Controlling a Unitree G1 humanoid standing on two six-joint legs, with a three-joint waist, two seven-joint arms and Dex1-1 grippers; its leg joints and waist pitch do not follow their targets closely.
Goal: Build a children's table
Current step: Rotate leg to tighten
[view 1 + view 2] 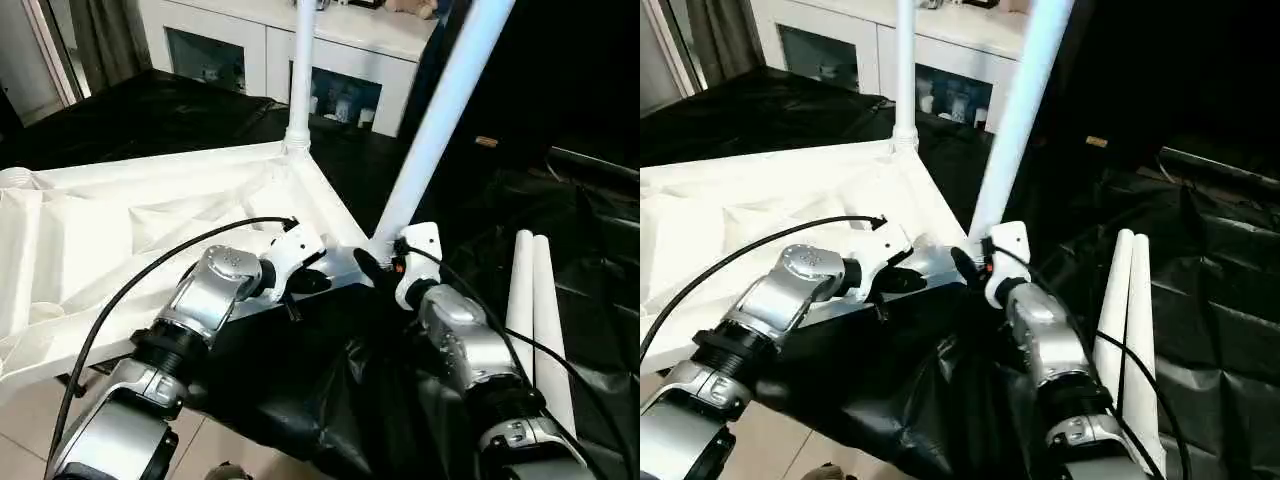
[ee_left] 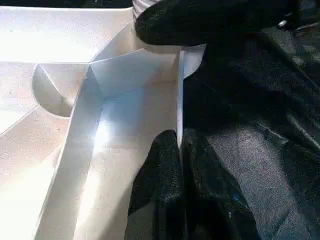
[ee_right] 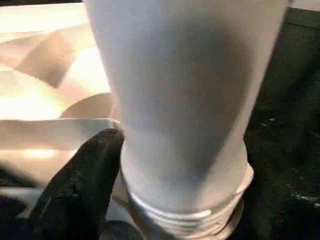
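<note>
The children's table top (image 1: 130,230) lies upside down, ribbed underside up, on black sheeting. One white leg (image 1: 300,80) stands upright in the far corner socket. A second leg (image 1: 440,110) leans to the right, with its foot at the near corner socket (image 1: 385,238). My left gripper (image 1: 305,282) is shut on the thin rim of the table top (image 2: 178,100), just left of that corner. My right gripper (image 1: 378,262) sits right against the base of the leaning leg (image 3: 185,100). The leg's threaded end (image 3: 190,220) shows above the socket.
Two spare white legs (image 1: 535,310) lie side by side on the black sheeting (image 1: 590,220) to my right. A white cabinet with glass doors (image 1: 230,55) stands behind the table. Pale floor tiles (image 1: 30,420) show at the lower left.
</note>
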